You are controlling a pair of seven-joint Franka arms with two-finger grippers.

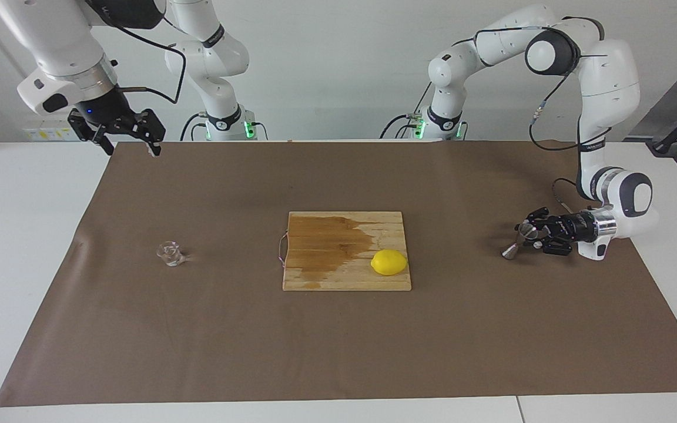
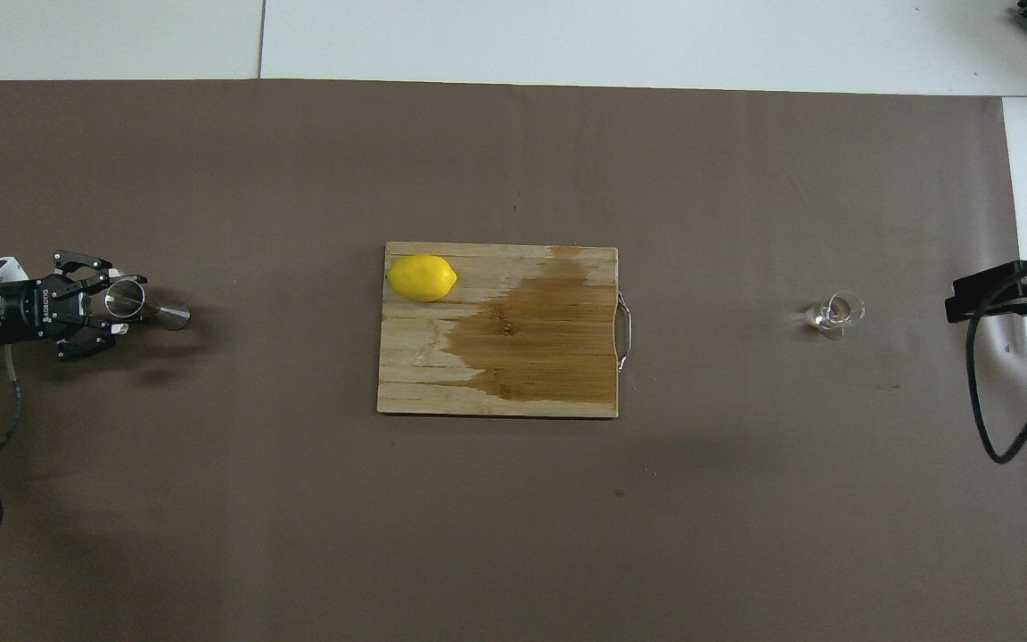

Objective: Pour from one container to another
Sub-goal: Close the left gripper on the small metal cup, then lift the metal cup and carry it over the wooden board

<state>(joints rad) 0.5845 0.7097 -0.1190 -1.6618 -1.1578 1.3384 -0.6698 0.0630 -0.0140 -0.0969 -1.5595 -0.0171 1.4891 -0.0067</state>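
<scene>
My left tool (image 1: 528,234) grips the steel jigger (image 1: 518,241) low over the tabletop's (image 1: 15,235) left-arm end. My right tool (image 1: 128,140) waits wide apart. The glass cup (image 1: 170,253) stands untouched; pouring remains undone.

Yellow lemon (image 1: 389,262) on wet-stained wooden cutting board (image 1: 327,276), brown table cover (image 1: 338,352)

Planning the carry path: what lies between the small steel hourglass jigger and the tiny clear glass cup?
The wooden cutting board, with the yellow lemon on it, lies between the jigger and glass cup; otherwise bare brown mat. Both views show it.
</scene>
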